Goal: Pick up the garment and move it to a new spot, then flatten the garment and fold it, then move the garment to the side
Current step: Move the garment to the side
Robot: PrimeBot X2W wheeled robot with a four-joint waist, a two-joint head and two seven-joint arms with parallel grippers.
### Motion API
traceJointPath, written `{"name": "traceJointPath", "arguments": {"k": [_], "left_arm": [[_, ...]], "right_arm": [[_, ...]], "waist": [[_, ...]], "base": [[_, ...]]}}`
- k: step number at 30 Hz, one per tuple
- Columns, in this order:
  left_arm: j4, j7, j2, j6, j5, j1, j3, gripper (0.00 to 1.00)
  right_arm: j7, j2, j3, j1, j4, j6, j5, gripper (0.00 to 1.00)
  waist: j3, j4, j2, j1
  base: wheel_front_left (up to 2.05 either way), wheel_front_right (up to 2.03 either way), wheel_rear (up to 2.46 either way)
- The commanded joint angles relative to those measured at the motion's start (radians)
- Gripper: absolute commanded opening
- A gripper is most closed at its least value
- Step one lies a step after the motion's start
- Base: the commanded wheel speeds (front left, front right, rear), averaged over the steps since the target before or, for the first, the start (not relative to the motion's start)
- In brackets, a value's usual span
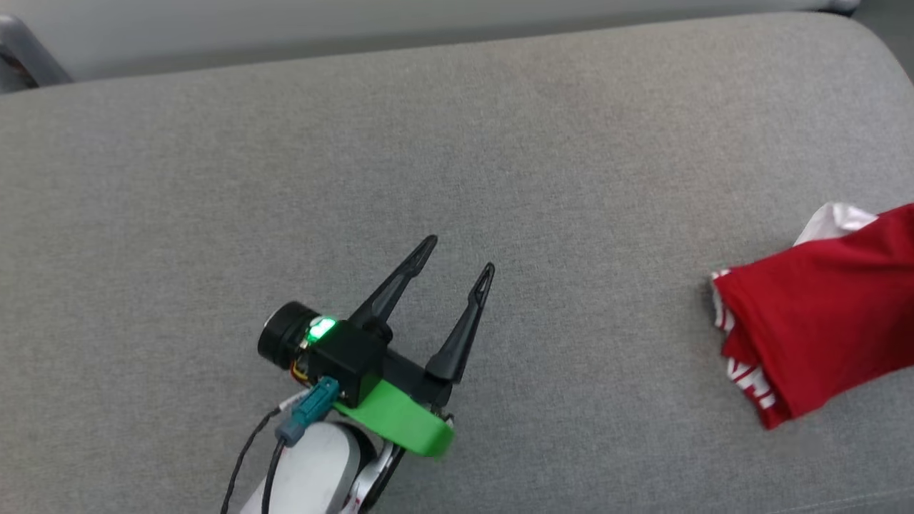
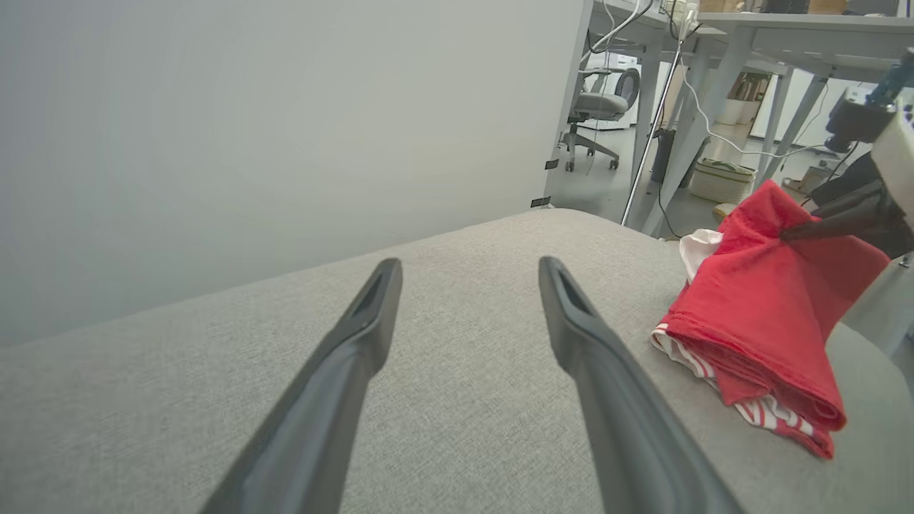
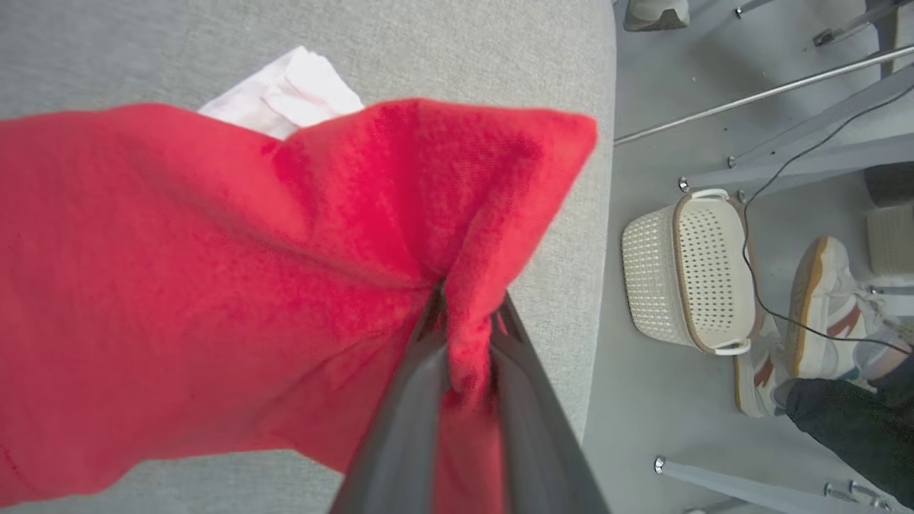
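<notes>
The garment (image 1: 814, 328) is a red shirt with a white sleeve and striped trim, bunched at the right edge of the grey cushion (image 1: 457, 143). Its upper part is lifted while its lower folds rest on the cushion, as the left wrist view shows of the garment (image 2: 764, 335). My right gripper (image 3: 468, 300) is shut on a pinch of the red fabric (image 3: 214, 285); from the left wrist view its dark fingers (image 2: 835, 221) enter from the right. My left gripper (image 1: 457, 257) hovers open over the cushion's middle, well left of the garment, and holds nothing.
A pale wall runs behind the cushion (image 2: 285, 128). Past the cushion's right end lie a floor with a cream perforated basket (image 3: 685, 271), desk legs (image 2: 685, 121), cables, an office chair (image 2: 596, 107) and a person's shoe (image 3: 821, 307).
</notes>
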Motion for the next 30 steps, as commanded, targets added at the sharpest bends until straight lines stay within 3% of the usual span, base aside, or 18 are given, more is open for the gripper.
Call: {"name": "traceJointPath", "arguments": {"k": [1,13,27,29,30], "left_arm": [[-0.012,-0.006,0.013,-0.003,0.012,-0.041,-0.007,1.0],[-0.099,-0.006,0.055,-0.003,0.04,-0.226,-0.057,1.0],[-0.139,-0.006,0.061,-0.003,0.043,-0.26,-0.058,1.0],[-0.137,-0.006,0.056,-0.003,0.041,-0.256,-0.054,1.0],[-0.134,-0.006,0.052,-0.003,0.039,-0.253,-0.052,1.0]], "right_arm": [[-0.024,-0.002,-0.028,-0.038,0.034,-0.002,-0.013,0.0],[-0.179,0.031,-0.224,-0.215,0.348,-0.002,-0.12,0.0],[-0.289,0.066,-0.297,-0.352,0.526,-0.002,-0.23,0.0],[-0.297,0.072,-0.304,-0.358,0.543,-0.002,-0.239,0.53],[-0.303,0.076,-0.31,-0.36,0.549,-0.002,-0.243,1.0]], "waist": [[0.158,-0.071,-0.0001,-0.0001],[0.36,-0.069,-0.0001,-0.0001],[0.399,-0.042,-0.0001,-0.0001],[0.387,-0.038,-0.0001,-0.0001],[0.378,-0.036,-0.0001,-0.0001]], "base": [[0.0,0.0,0.0],[0.0,0.0,0.0],[0.0,0.0,0.0],[0.0,0.0,0.0],[0.0,0.0,0.0]]}}
